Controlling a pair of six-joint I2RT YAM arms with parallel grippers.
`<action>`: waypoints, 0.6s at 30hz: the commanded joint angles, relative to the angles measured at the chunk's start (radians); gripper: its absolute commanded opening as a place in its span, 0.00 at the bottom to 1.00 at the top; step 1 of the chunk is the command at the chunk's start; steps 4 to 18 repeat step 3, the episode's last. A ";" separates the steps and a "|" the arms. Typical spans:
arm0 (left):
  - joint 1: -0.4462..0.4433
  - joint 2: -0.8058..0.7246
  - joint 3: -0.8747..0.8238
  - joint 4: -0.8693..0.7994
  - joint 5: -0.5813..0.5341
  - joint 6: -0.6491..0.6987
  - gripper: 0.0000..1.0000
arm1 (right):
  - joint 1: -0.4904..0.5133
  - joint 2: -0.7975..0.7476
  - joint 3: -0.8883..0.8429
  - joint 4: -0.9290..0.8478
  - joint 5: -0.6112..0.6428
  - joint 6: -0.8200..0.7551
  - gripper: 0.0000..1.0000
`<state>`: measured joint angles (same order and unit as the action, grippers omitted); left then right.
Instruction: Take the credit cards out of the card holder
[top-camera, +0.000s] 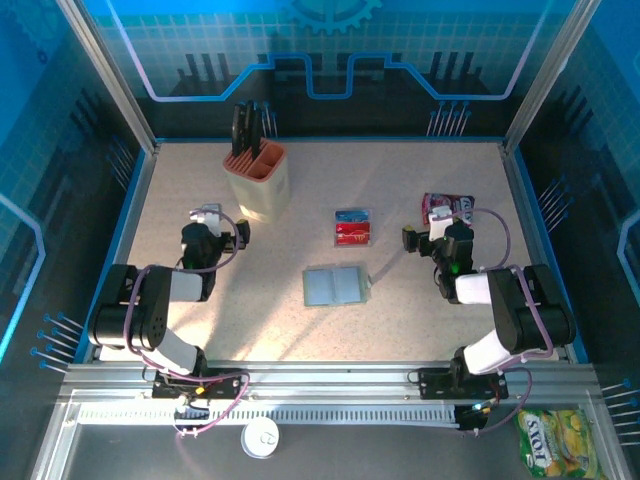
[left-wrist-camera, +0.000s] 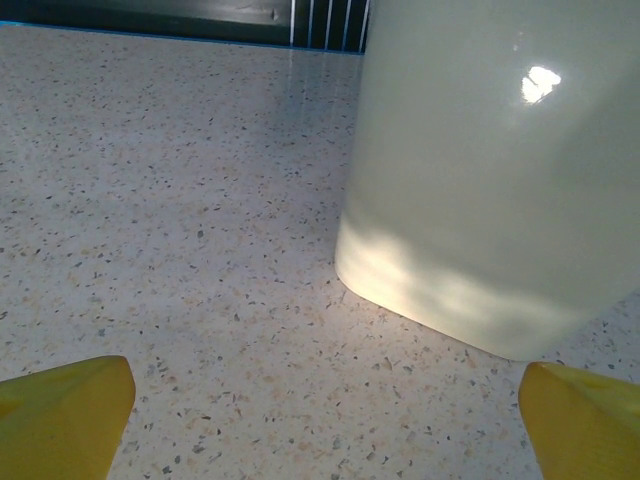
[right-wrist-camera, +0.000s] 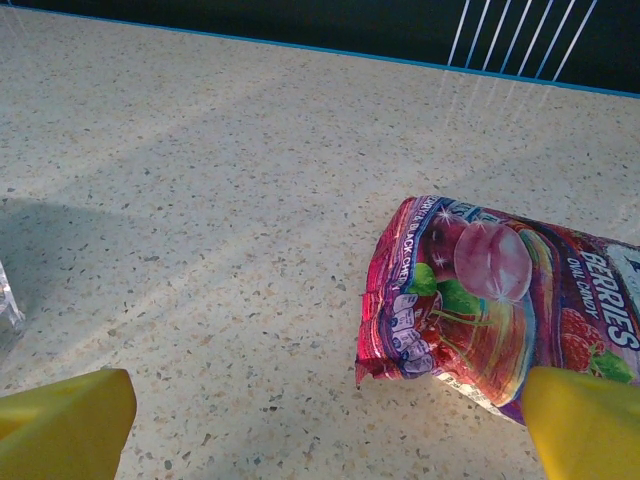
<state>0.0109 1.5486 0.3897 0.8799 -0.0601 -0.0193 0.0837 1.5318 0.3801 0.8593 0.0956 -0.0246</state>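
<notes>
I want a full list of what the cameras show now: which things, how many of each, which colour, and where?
credit cards: a few, one blue, others red, together at table centre
card holder: one, grey-blue, lying open, nearer the arms than the cards
knife block: one, beige with orange top, far left
snack packet: one, pink-red, far right
round object: one, white, off the table, near edge
yellow-green packet: one, off the table, bottom right
table: one, speckled beige
left gripper: yellow fingers, open, facing the knife block
right gripper: yellow fingers, open, facing the snack packet
</notes>
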 joint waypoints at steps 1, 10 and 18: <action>0.002 0.002 -0.005 0.042 0.031 0.011 0.99 | -0.012 0.009 0.020 0.028 -0.014 0.009 1.00; 0.001 0.003 -0.005 0.041 0.031 0.012 0.99 | -0.012 0.004 -0.002 0.067 0.002 0.012 1.00; 0.001 0.003 -0.005 0.041 0.031 0.012 0.99 | -0.012 0.004 -0.002 0.067 0.002 0.012 1.00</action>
